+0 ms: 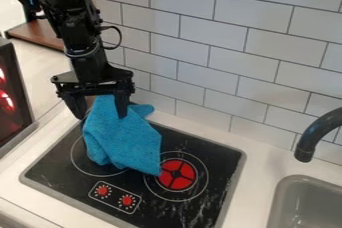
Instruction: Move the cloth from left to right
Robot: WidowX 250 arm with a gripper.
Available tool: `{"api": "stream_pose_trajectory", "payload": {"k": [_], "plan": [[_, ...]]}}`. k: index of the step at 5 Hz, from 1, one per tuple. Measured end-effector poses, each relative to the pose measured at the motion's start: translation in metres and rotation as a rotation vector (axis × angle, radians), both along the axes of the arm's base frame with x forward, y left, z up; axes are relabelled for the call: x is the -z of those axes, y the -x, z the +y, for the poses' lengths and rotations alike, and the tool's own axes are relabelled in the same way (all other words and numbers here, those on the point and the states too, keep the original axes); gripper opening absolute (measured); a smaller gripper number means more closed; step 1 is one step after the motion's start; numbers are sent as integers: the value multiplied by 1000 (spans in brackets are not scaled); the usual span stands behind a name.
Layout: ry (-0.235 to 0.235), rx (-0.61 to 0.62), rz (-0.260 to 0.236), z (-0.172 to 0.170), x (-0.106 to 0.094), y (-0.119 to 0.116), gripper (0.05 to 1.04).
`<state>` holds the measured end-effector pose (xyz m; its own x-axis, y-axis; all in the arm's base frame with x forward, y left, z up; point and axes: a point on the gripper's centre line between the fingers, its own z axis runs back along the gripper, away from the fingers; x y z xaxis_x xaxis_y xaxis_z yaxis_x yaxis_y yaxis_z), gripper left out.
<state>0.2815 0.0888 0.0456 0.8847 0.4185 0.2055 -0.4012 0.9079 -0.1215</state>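
Note:
The black gripper (99, 108) hangs over the back left part of the stove, its two fingers spread wide apart and pointing down. A crumpled blue cloth (121, 139) lies on the left and middle of the black stove top (214, 157). Its upper part rises in a peak between the fingers, with the right finger in front of it and a gap beside the left one. The cloth's lower right corner reaches the edge of the red burner (177, 174) and its left side covers part of the left burner ring.
Two red knobs (115, 196) sit at the stove's front. To the right are a grey sink (310, 204) and a dark faucet (319, 133). A white tiled wall (220, 62) stands behind the counter, and a dark panel with red lights (12, 92) is at the left edge.

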Motion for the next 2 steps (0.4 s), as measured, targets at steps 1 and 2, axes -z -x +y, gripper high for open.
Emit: {"api": "stream_pose_trajectory", "payload": {"k": [1, 2], "plan": [[7, -5, 31, -2, 9, 3, 1000], [-18, -49, 86, -3, 33, 1, 1000]]}}
